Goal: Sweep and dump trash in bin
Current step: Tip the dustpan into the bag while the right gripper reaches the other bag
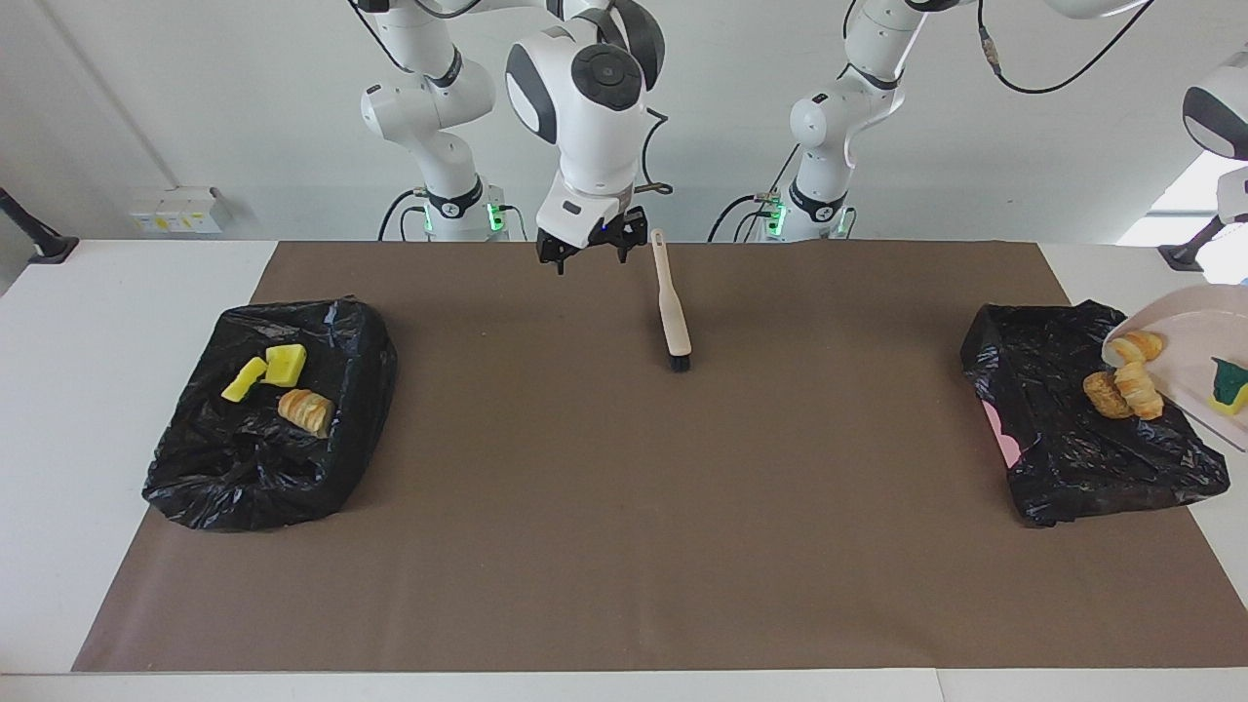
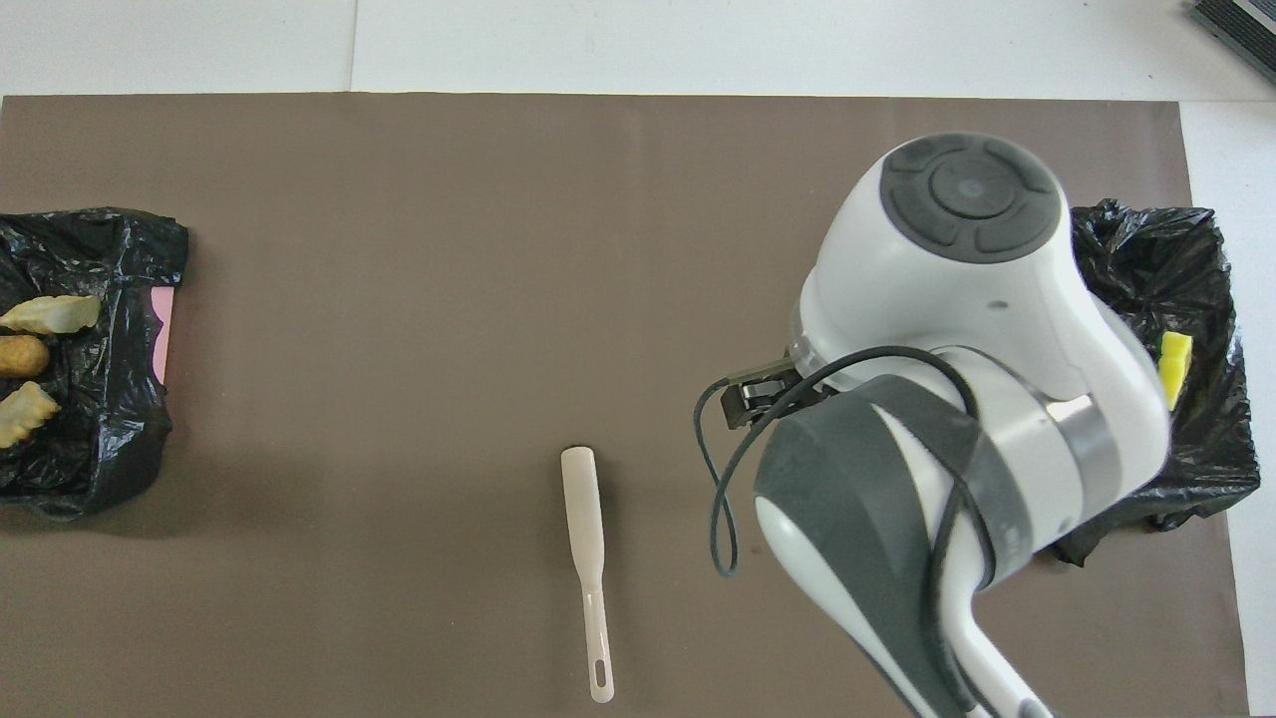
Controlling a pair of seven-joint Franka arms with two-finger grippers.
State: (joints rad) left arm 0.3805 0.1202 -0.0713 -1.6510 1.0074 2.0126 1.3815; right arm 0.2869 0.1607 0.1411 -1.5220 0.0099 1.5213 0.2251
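Note:
My right gripper (image 1: 592, 255) (image 2: 755, 392) hangs open and empty over the middle of the mat, beside the handle of the beige brush (image 1: 672, 304) (image 2: 586, 543), which lies flat on the mat. At the left arm's end, the beige dustpan (image 1: 1185, 331) tilts in the air over a black-bagged bin (image 1: 1063, 458) (image 2: 95, 439). Three tan trash chunks (image 1: 1123, 385) (image 2: 28, 356) lie in that bin. A green-backed yellow sponge (image 1: 1230, 386) still sits on the pan. My left gripper is out of view and shut.
A second black-bagged bin (image 1: 244, 468) (image 2: 1126, 259) at the right arm's end holds yellow sponge pieces (image 1: 265, 370) (image 2: 1176, 369) and a tan chunk (image 1: 305, 410). The brown mat (image 1: 624, 507) covers the table between the bins.

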